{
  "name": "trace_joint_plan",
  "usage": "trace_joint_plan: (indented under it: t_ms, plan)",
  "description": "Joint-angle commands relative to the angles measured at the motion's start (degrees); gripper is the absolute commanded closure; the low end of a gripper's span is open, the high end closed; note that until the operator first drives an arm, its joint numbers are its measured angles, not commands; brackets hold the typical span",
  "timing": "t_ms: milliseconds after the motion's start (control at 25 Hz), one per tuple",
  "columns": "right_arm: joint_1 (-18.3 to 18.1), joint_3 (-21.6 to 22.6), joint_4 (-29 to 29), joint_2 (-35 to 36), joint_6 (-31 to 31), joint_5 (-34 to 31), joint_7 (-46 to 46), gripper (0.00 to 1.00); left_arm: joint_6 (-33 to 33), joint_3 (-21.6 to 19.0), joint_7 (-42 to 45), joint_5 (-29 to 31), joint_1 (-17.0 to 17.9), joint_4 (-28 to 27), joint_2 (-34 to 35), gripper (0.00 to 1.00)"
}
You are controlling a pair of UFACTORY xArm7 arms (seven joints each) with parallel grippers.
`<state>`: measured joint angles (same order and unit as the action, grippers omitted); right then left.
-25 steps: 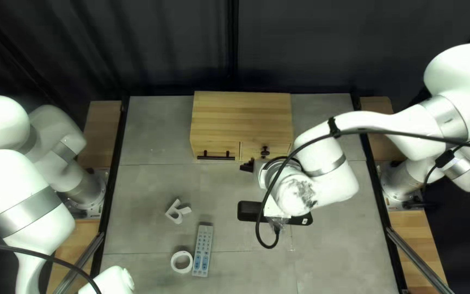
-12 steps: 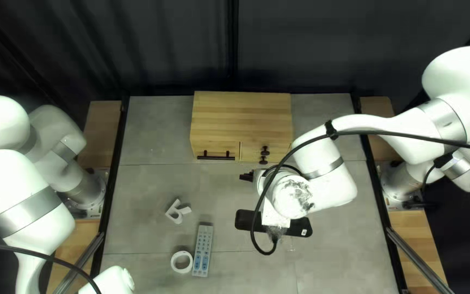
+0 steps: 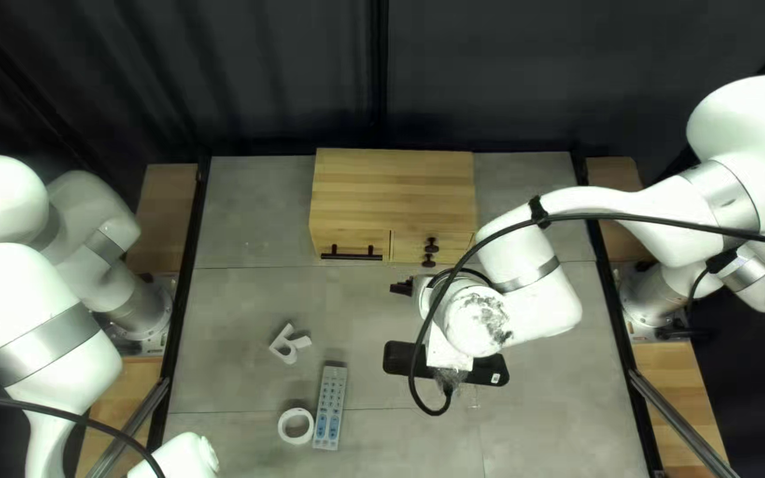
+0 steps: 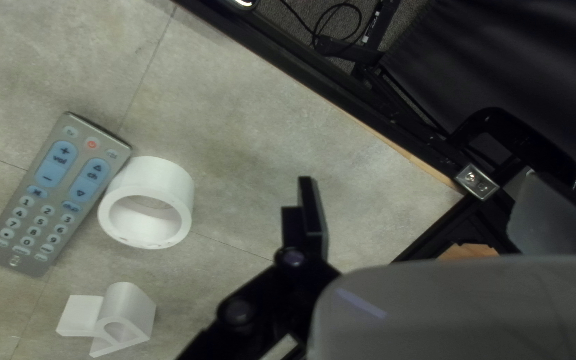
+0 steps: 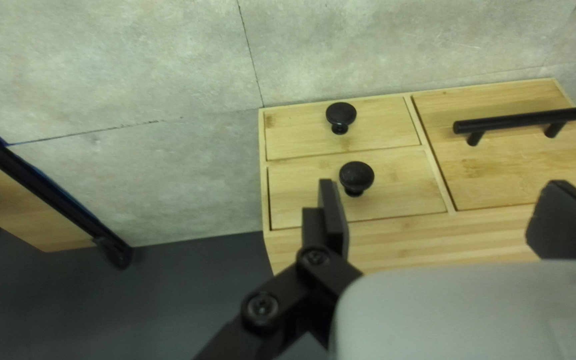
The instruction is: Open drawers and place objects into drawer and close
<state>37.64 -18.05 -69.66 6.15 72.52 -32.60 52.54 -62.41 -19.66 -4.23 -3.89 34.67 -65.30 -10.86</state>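
In the top left view, my right gripper (image 3: 402, 288) is just short of the wooden cabinet (image 3: 393, 190). In the right wrist view the gripper (image 5: 443, 200) stands open, nothing held, facing two closed small drawers with black knobs (image 5: 357, 176) and a wider closed drawer with a bar handle (image 5: 525, 120). The lower-set knob appears near one finger, apparently not gripped. The left wrist view has my left gripper (image 4: 428, 207) open over bare table; beside it lie a white ring (image 4: 148, 203), a grey remote (image 4: 55, 193) touching or nearly touching it, and a white angular piece (image 4: 111, 317).
A long black object (image 3: 489, 369) lies on the table (image 3: 542, 416), partly under my right arm's wrist and its hanging cable. Black rails (image 3: 183, 292) edge the table. A dark curtain (image 3: 489, 80) hangs behind the cabinet.
Compared with a second ago, my right gripper has shifted slightly back from the cabinet, so both knobs show in the top left view. My left arm has stayed still.
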Motion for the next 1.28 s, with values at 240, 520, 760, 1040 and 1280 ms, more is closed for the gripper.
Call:
trace_joint_plan:
  t_ms: [240,520,760,1040,1280]
  plan:
    - [0.3,0.2,-1.4,4.5,1.2,-1.8,0.4,0.0,0.0,0.0,0.0,0.0,0.0,0.0,0.0,0.0]
    - [-1.1,-0.4,-4.6,9.5,4.8,0.9,2.5,0.0,0.0,0.0,0.0,0.0,0.0,0.0,0.0,0.0]
    - [-2.8,-1.0,-3.2,11.3,2.8,1.2,4.2,0.0,0.0,0.0,0.0,0.0,0.0,0.0,0.0,0.0]
    - [-4.8,-2.1,-1.5,11.6,1.1,0.3,7.1,0.0,0.0,0.0,0.0,0.0,0.0,0.0,0.0,0.0]
    - [-6.5,-2.9,0.5,11.2,-1.1,0.8,7.8,0.0,0.0,0.0,0.0,0.0,0.0,0.0,0.0,0.0]
